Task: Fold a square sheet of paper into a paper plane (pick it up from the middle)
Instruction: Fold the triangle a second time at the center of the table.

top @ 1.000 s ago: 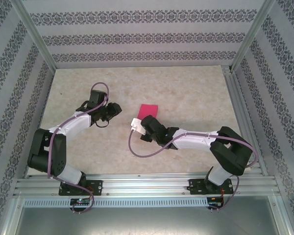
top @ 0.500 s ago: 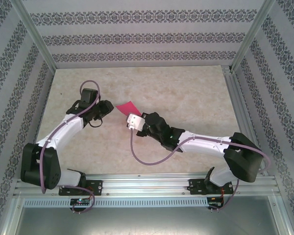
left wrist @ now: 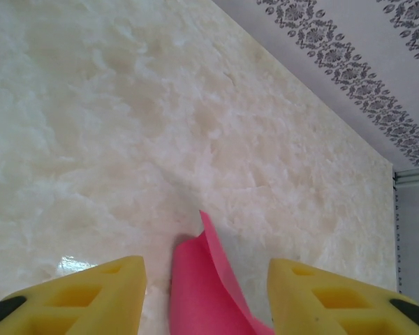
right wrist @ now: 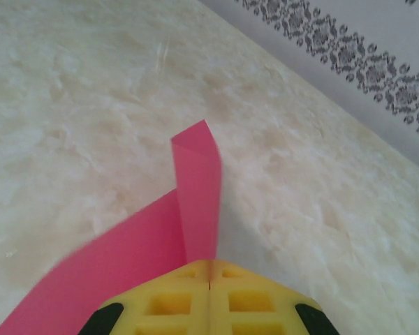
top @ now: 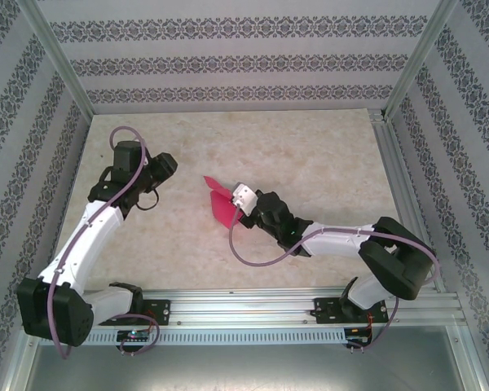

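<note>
One arm alone now has the paper [top: 220,205]: the right gripper [right wrist: 209,271], jaws clamped on it, has swung it nearer mid-desk [top: 310,147]. The left gripper [top: 163,165] has drawn back, jaws apart, so folding looks barely begun.

**Desk:** What's different here?

**Operator:** My left gripper [top: 165,164] draws back to the table's [top: 326,155] left side, jaws parting wider. My right gripper [top: 240,214] lifts and turns the paper sheet [top: 220,205]; a flat rectangle a second ago, it is now creased and tilted.

Paper sheet [right wrist: 195,188] — pinched part was hidden inside closed right gripper [right wrist: 209,266]; lower edge ran off frame.
</note>
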